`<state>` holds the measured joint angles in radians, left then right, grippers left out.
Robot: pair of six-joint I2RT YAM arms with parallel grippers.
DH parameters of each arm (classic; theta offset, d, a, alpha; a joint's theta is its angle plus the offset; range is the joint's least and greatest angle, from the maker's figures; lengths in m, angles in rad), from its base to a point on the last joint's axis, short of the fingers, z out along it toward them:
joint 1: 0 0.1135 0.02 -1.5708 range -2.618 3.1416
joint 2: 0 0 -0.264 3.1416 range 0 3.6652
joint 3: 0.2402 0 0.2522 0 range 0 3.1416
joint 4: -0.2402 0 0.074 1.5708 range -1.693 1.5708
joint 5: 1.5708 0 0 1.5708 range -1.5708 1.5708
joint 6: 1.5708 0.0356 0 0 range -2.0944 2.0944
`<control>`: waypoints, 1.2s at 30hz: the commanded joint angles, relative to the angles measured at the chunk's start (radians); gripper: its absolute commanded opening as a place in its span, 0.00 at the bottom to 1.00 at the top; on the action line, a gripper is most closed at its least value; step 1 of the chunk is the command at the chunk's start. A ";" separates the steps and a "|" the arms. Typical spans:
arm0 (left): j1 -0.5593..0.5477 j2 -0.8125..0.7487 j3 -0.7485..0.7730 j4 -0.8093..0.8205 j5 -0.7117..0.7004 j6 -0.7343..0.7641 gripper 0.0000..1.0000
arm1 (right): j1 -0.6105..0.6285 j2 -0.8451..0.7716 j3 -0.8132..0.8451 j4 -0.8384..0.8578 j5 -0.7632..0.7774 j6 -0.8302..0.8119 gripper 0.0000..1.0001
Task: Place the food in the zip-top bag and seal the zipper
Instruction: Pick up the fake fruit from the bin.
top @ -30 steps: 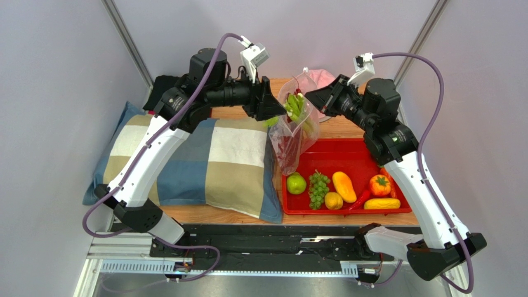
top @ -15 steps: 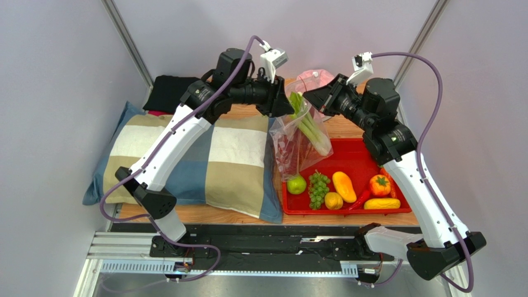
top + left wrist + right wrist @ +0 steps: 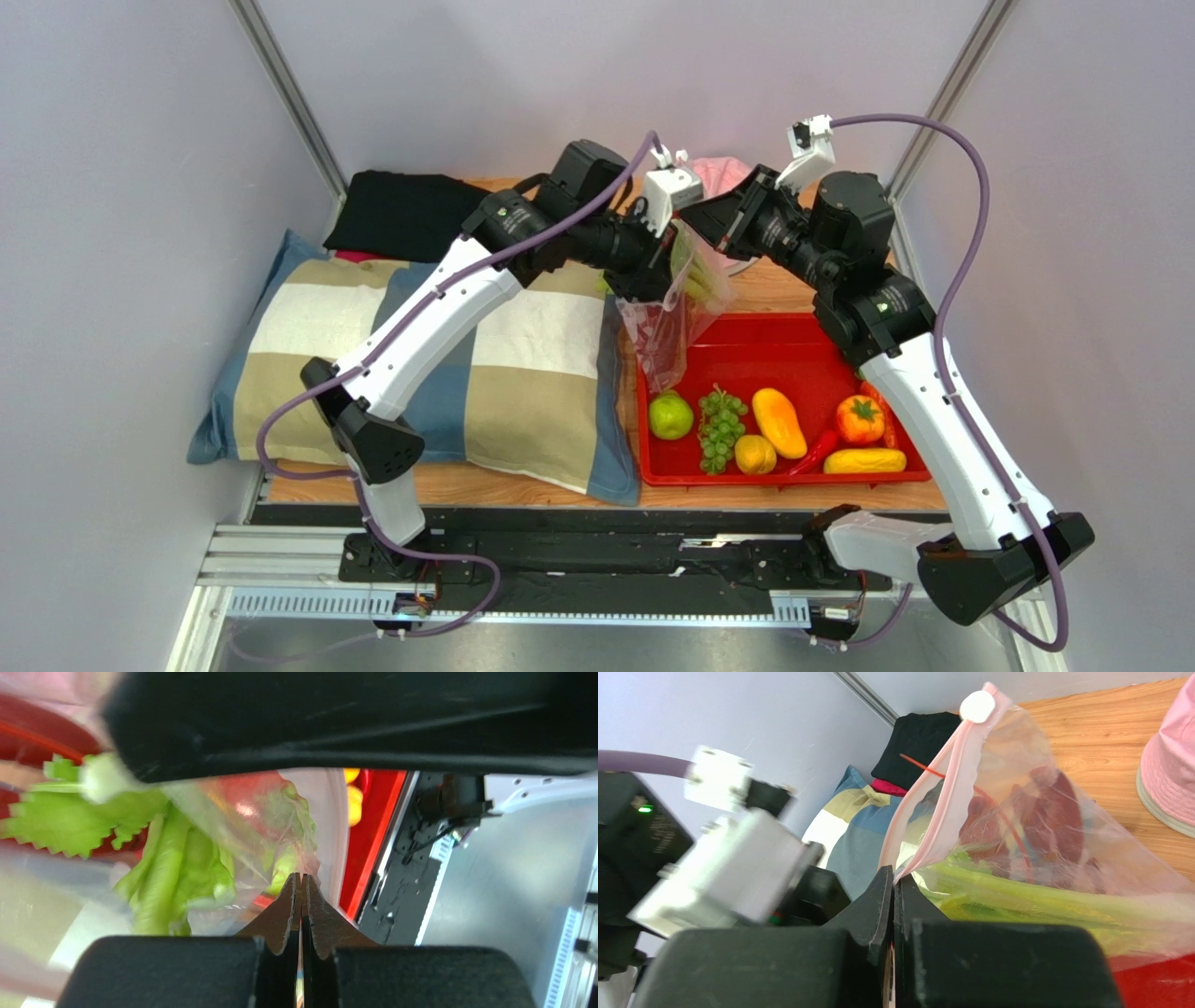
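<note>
The zip-top bag point(image 3: 671, 329) hangs over the back left of the red tray point(image 3: 786, 336). My right gripper point(image 3: 894, 875) is shut on its pink zipper point(image 3: 934, 805) strip, just below the white slider point(image 3: 978, 705). Inside the bag lie the pale green celery point(image 3: 1032, 896) and the red lobster point(image 3: 1046, 812). My left gripper point(image 3: 302, 876) is shut, its tips against the bag's film point(image 3: 281, 826) beside the celery point(image 3: 161, 875); I cannot tell whether any film is pinched. The green apple point(image 3: 671, 415) and grape bunch point(image 3: 721, 427) lie in the tray.
A mango point(image 3: 779, 420), a tomato point(image 3: 860, 417) and other toy foods share the tray. A checked pillow point(image 3: 477, 364) fills the table's left side, with a black cloth point(image 3: 400, 210) behind it. The pink hat point(image 3: 723, 171) sits behind the bag.
The left gripper has shut and reached right to the bag's mouth. The celery, which stuck up out of the bag, still sticks out. The right gripper kept its hold.
</note>
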<state>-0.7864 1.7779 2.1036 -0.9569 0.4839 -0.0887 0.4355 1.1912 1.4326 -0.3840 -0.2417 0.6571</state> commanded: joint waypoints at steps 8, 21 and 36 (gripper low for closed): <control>0.021 0.013 0.142 -0.157 0.082 0.147 0.23 | 0.005 -0.030 0.052 0.106 0.044 -0.042 0.00; 0.237 -0.412 -0.269 0.191 0.058 -0.067 0.60 | 0.005 -0.036 0.028 0.112 0.030 -0.034 0.00; 0.320 -0.291 -0.427 0.463 0.398 -0.407 0.64 | 0.009 -0.019 0.051 0.102 0.015 -0.033 0.00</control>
<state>-0.4644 1.5303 1.6764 -0.6270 0.7685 -0.3950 0.4381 1.1831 1.4372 -0.3794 -0.2192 0.6308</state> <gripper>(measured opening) 0.673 0.009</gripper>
